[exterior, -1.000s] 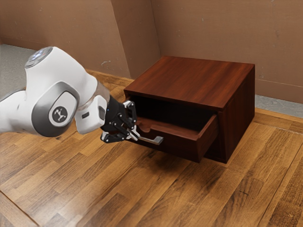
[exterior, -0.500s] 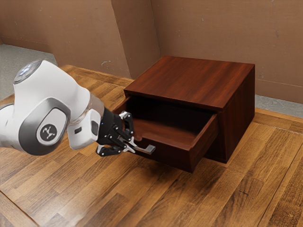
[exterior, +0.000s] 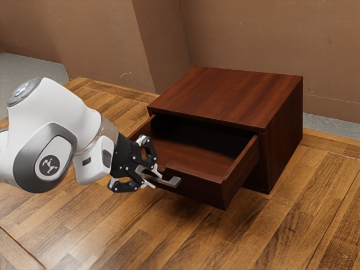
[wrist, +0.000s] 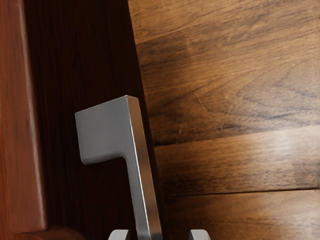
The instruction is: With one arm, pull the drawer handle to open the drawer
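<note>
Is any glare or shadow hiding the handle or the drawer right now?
Exterior view: the light is soft and even; the drawer casts a dark shadow on the floor under it, and the inside of the cabinet is dim. Wrist view: the handle is evenly lit with no glare; a pale sheen lies on the floor planks beside it.
</note>
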{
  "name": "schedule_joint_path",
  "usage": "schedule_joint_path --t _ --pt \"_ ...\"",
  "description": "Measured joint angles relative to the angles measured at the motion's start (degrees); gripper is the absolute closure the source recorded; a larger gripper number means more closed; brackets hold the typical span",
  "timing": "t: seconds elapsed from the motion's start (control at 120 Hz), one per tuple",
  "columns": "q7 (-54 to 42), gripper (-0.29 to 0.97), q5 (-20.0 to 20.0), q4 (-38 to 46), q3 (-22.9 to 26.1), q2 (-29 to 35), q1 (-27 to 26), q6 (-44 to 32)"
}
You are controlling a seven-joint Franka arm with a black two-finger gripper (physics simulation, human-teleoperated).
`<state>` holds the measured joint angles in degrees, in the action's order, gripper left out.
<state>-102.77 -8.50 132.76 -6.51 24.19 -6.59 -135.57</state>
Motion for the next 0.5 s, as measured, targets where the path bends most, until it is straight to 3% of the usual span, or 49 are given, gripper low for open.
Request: schedule_joint_path --t 0.192,0.283,0.35,0.5 --pt "0.3 0.53 0.1 -0.6 0.9 4.8 0.1 2.8" --pt "0.5 0.5 0.1 -6.7 1.1 4.9 0.7 7.9" --pt "1.0 0.44 0.2 -14.4 0.9 1.0 1.6 13.2" --pt "4.8 0.23 4.7 -40.3 0.7 -17.1 2.0 30.2"
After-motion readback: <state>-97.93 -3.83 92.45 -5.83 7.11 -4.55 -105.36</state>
